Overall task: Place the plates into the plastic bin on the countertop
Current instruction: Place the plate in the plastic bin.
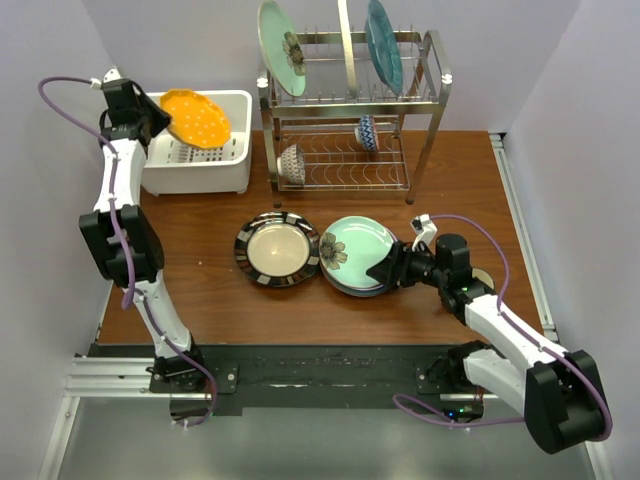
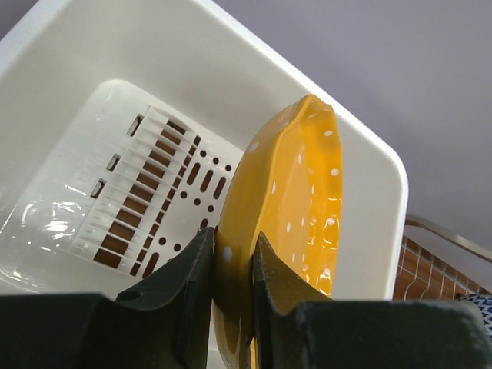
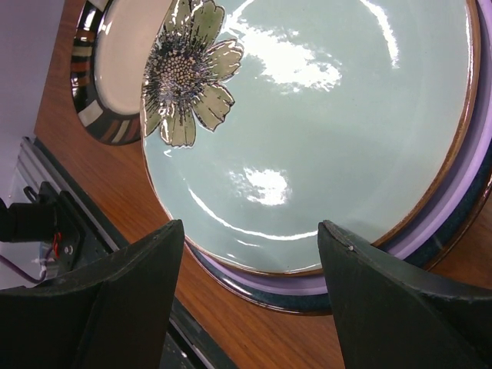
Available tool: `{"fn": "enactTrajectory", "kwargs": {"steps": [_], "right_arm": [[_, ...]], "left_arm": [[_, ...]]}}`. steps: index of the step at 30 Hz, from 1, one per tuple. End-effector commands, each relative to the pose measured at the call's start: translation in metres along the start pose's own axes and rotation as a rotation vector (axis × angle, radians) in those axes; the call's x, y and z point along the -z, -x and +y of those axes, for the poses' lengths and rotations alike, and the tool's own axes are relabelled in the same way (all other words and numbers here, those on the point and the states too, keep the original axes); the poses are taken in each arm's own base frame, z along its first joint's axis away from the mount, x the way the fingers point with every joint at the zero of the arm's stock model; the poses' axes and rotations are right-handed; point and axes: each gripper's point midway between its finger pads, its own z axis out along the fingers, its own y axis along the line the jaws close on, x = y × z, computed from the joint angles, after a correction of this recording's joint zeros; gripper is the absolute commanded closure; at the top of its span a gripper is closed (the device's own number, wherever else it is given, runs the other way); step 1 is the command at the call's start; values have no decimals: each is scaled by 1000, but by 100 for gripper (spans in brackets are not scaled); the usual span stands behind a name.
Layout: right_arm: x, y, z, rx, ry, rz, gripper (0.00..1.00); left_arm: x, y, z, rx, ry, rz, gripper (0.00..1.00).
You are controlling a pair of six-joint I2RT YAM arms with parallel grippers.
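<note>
left arm reaches to upper left, left gripper clenched on orange plate over bin; right gripper, lower right, jaws released beside plate stack

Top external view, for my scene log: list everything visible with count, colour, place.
orange plate: 1, white-dotted orange, over bin
plastic bin: 1, white, table's far left
striped plate: 1, black-striped rim, cream centre, table middle
flower plates: 2, pale green, one beside striped plate, one rack top left
lavender plate: 1, lavender, under table's flower plate
dark blue plate: 1, beneath the lavender
teal plate: 1, rack top right
edge-on plate: 1, pale, rack top middle
bowls: 2, patterned, rack lower tier
dish rack: 1, steel, far centre
table: 1, brown wood
left pincer: 1, black, shut on orange plate
right pincer: 1, black, open beside those stacked plates
</note>
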Motion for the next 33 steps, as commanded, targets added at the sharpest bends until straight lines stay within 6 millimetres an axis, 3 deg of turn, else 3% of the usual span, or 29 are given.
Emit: {"fn": "enactTrajectory", "kwargs": {"steps": [1,12,26,33], "right_arm": [[-1,19,9,42,20,-38,26],[0,13,6,38,9,-23,26],[0,7,1,30,-7,-4,26],[-1,3,-2,30,-20,10,26]], "left_arm": [[18,66,-38,-15,-114,-191,100],[-11,39,-28,-50,-110,-116,100],[-41,-12,-6,-61,-100,35,100],[-44,-27,-1,-67,-105,80,76]]}}
